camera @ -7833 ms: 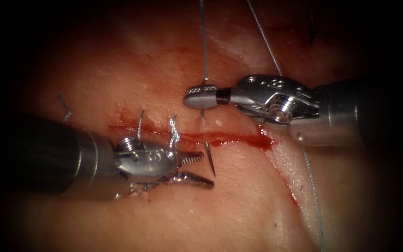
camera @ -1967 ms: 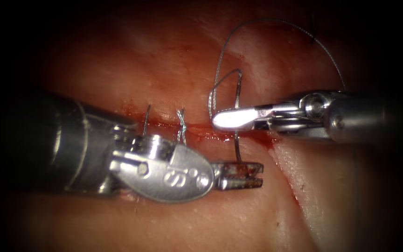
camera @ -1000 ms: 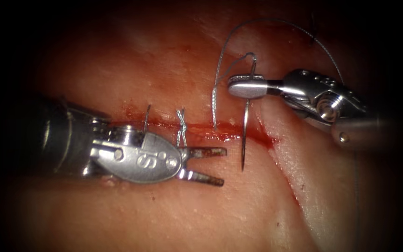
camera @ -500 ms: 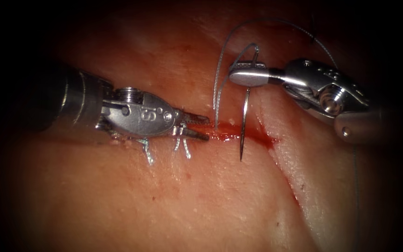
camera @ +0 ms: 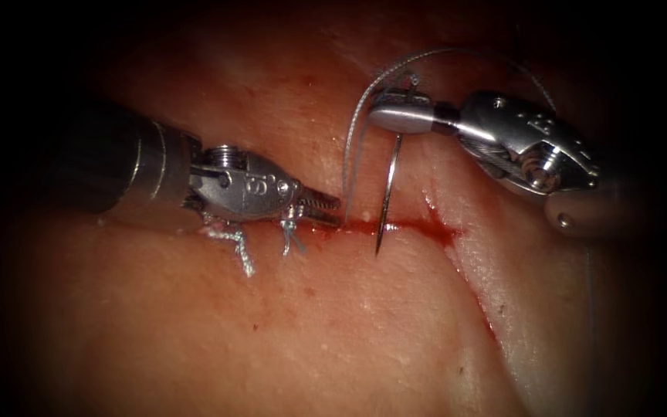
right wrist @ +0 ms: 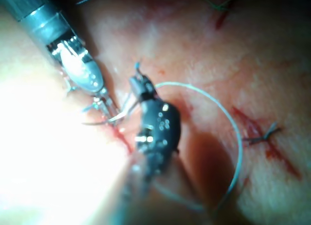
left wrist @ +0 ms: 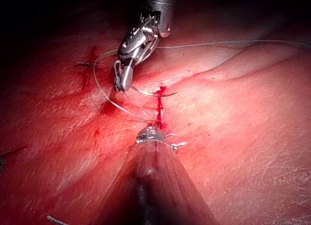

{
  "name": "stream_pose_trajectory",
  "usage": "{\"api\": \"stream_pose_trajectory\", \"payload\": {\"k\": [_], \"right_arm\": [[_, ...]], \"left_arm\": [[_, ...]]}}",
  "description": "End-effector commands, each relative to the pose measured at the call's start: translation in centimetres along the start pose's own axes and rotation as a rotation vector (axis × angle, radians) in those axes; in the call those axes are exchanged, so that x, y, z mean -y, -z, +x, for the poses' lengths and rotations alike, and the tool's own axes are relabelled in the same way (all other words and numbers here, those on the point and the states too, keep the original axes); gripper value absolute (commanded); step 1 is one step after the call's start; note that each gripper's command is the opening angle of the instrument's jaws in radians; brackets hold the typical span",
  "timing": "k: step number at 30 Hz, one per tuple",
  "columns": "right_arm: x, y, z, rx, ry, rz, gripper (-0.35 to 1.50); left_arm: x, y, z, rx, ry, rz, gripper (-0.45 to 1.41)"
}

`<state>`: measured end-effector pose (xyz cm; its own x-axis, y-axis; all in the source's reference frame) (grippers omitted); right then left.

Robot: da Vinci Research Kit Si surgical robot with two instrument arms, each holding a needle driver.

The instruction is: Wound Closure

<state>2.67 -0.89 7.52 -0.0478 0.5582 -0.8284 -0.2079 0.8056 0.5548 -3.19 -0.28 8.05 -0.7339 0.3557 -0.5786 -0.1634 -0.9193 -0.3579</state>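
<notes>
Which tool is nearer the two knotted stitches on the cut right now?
Left. The left tool lies directly over the two knotted grey stitches, holding nothing. The right tool is off to their right, gripping the curved steel needle near its thread end, tip clear of the tissue.

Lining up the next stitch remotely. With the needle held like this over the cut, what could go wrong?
1. The right tool grips the needle near its thread end, so the free tip might swing.
2. The thread loops beside the needle and could snag.
3. The left tool sits against the finished stitches and could disturb them.
</notes>
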Motion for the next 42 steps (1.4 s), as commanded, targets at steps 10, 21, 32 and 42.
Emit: {"api": "stream_pose_trajectory", "payload": {"k": [10,21,32,42], "right_arm": [[-0.06,-0.23,-0.13,-0.002,0.211,-0.016,-0.35],[-0.18,-0.33,-0.29,0.045,0.348,-0.029,-0.35],[-0.25,-0.35,-0.48,0.095,0.405,-0.055,-0.35],[-0.08,-0.45,-0.59,0.108,0.455,-0.027,-0.35]], "left_arm": [[0.10,-0.22,-0.17,0.032,0.009,-0.007,-0.20],[0.13,-0.21,-0.25,0.037,0.013,-0.013,-0.15],[0.10,-0.12,-0.25,0.036,0.013,-0.020,-0.10],[0.11,-0.09,-0.24,0.036,0.013,-0.025,-0.08]]}}
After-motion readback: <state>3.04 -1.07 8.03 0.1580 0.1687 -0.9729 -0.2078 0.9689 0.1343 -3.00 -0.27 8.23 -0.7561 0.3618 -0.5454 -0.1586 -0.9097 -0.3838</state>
